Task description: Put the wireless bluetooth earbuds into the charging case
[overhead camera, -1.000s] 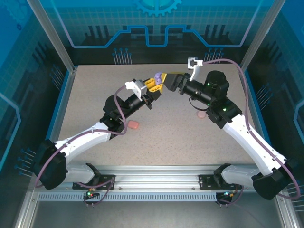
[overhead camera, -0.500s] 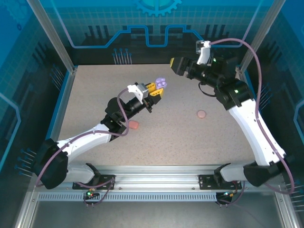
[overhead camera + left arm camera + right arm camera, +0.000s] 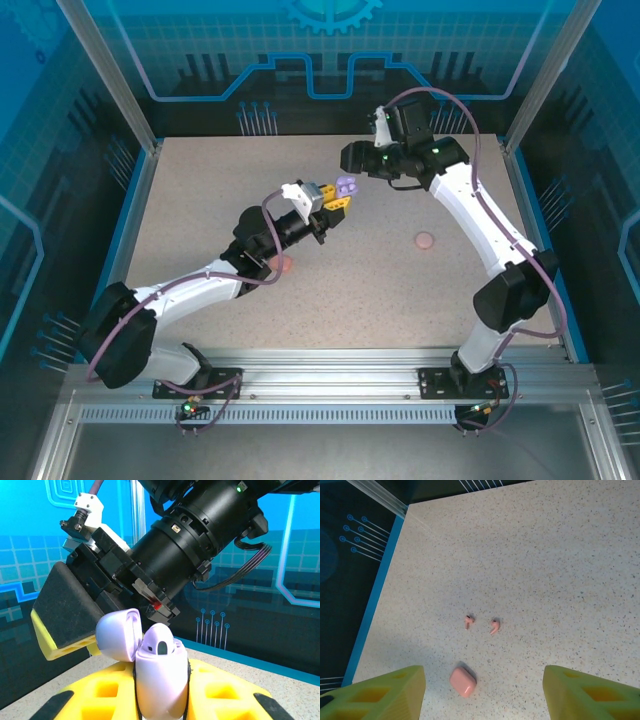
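Your left tool (image 3: 333,197) clamps one pale purple plastic charging case (image 3: 160,672), lid open. Your right tool (image 3: 487,695) stands open over two tiny pink plastic earbuds (image 3: 468,622) (image 3: 494,626) and one closed pink plastic case (image 3: 463,681).

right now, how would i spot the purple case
Follow the left arm out to the left gripper. The purple case is clamped in its yellow fingers, lid open. Unlike the pink case lying shut on the table, it is held in the air.
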